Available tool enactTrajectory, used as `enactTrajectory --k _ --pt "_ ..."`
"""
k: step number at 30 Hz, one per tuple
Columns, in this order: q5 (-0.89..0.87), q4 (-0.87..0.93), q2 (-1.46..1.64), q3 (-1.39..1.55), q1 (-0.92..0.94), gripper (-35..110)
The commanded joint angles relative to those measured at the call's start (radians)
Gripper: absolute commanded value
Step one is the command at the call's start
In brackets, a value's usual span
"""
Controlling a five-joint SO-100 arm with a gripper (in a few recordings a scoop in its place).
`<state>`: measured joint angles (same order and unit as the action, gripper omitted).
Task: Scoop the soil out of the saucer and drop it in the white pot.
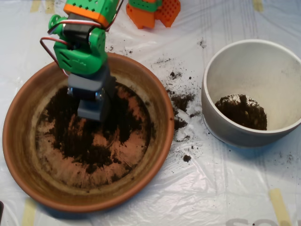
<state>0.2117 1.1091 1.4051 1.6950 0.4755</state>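
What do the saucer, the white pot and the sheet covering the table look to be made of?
The saucer: likely unglazed terracotta, matte orange-brown with faint concentric rings. The white pot: smooth, off-white, softly matte walls; glazed ceramic or plastic, hard to tell. The sheet: thin clear plastic film, wrinkled and glossy, apparently taped down.

Bright, even light; soft glare on the plastic sheet (pixel 225 188), bluish shadows below the white pot (pixel 251 92); slightly soft, perhaps compression.

I can't read any text here; faint grey letters at the bottom edge of the plastic sheet (pixel 244 197) are cut off.
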Motion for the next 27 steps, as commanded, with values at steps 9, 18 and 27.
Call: enactTrajectory --k 9,18,27 --pt "-0.012 0.152 0.225 -0.235 -0.086 0" --pt "-0.057 0.241 0.393 -0.301 -0.253 0" --pt "-0.083 0.371 0.342 -0.518 -0.52 0"
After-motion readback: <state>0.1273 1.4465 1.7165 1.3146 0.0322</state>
